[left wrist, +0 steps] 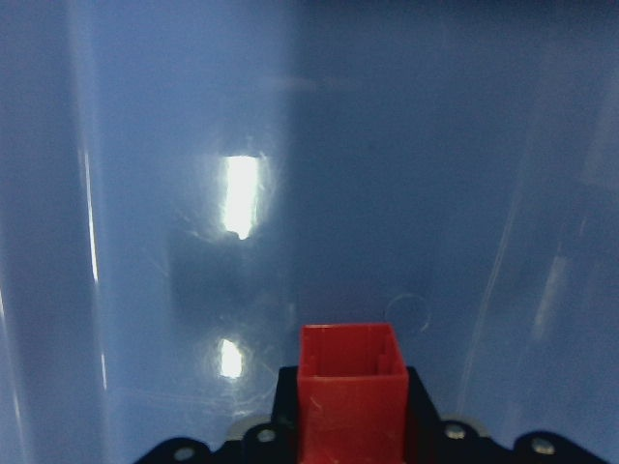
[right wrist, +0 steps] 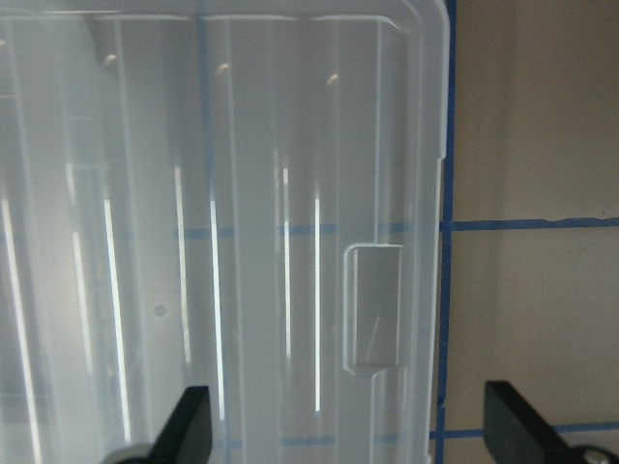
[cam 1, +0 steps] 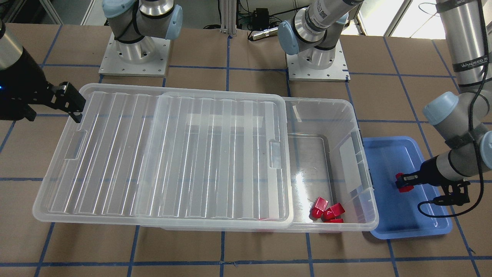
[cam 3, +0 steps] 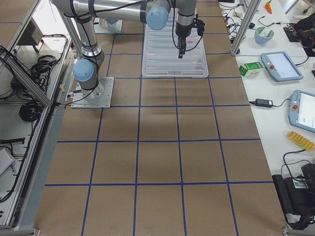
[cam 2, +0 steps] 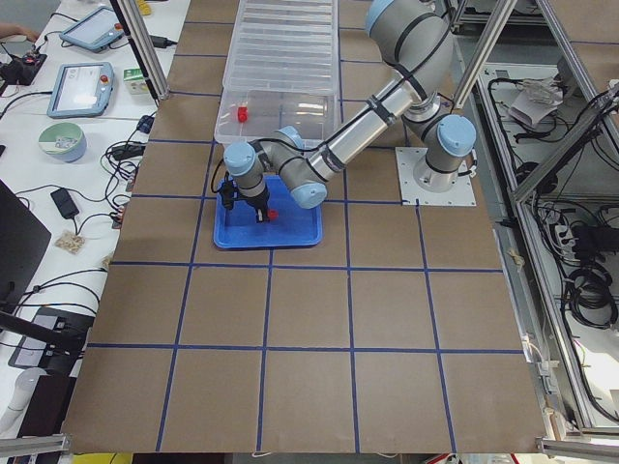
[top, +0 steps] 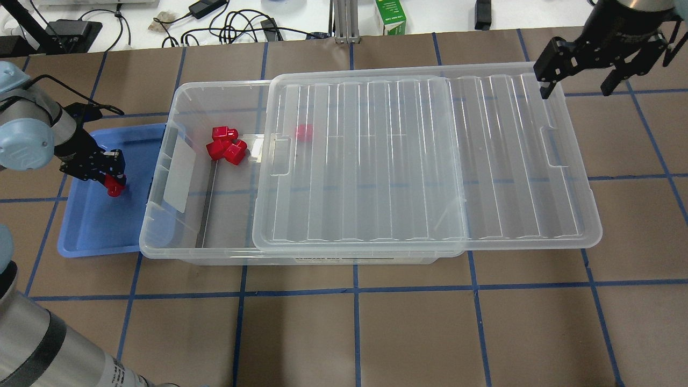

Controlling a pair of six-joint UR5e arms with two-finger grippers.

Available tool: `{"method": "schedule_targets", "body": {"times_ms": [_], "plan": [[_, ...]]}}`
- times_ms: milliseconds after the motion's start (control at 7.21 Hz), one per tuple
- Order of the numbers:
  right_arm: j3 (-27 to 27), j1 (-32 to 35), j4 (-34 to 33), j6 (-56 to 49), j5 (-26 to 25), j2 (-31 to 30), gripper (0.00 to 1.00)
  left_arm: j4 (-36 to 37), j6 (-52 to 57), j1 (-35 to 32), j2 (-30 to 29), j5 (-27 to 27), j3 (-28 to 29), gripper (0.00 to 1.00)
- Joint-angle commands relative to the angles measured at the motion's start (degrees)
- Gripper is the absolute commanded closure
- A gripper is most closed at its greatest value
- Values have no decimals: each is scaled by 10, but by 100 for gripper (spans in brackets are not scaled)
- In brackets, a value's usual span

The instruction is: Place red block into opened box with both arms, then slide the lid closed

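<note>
**Condition.** The left tool (cam 1: 403, 181) is closed on the red block (left wrist: 348, 391), which sits between its fingers low over the blue tray (top: 91, 236), just outside the box (top: 215, 87). Whether the block touches the tray floor cannot be determined. The right tool (top: 576, 80) is wide open and holds nothing. It hangs above the far end of the lid (top: 376, 161), near the recessed tab. The lid covers most of the box and overhangs its far end. Only the end beside the tray is open, with several red pieces (top: 226, 146) lying there.

**Hazards.**

1. Wall strike. The block is low and the box wall stands between it and the opening. A sideways move without enough lift would likely drive the block or fingers into the wall, shifting the box on the surface (top: 376, 322).
2. Slip. The block is glossy, so a quick move could let it twist or drop short, back into the tray.
3. Early closing. If the right arm slides the lid while the left arm is in the opening, the lid edge would meet the tool.
4. Lid tilt. The overhanging end is unsupported (pressing down there may tip the lid), and an off-centre push may skew and jam it.
</note>
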Motion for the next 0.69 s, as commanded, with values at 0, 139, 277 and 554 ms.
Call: {"method": "schedule_targets", "body": {"times_ms": [0,139,277,554], "plan": [[-36,78,35,47,6,1,0,-144,-4,-24,59,-5,79,100],[-29,100,37,85,6,-1,0,-184,-5,-71,92,-5,107,100],[-7,102,38,87,7,-22,0,-219,-10,-113,124,-29,113,100],[57,102,27,87,8,-90,0,-221,-112,-207,148,-34,80,100]]}}
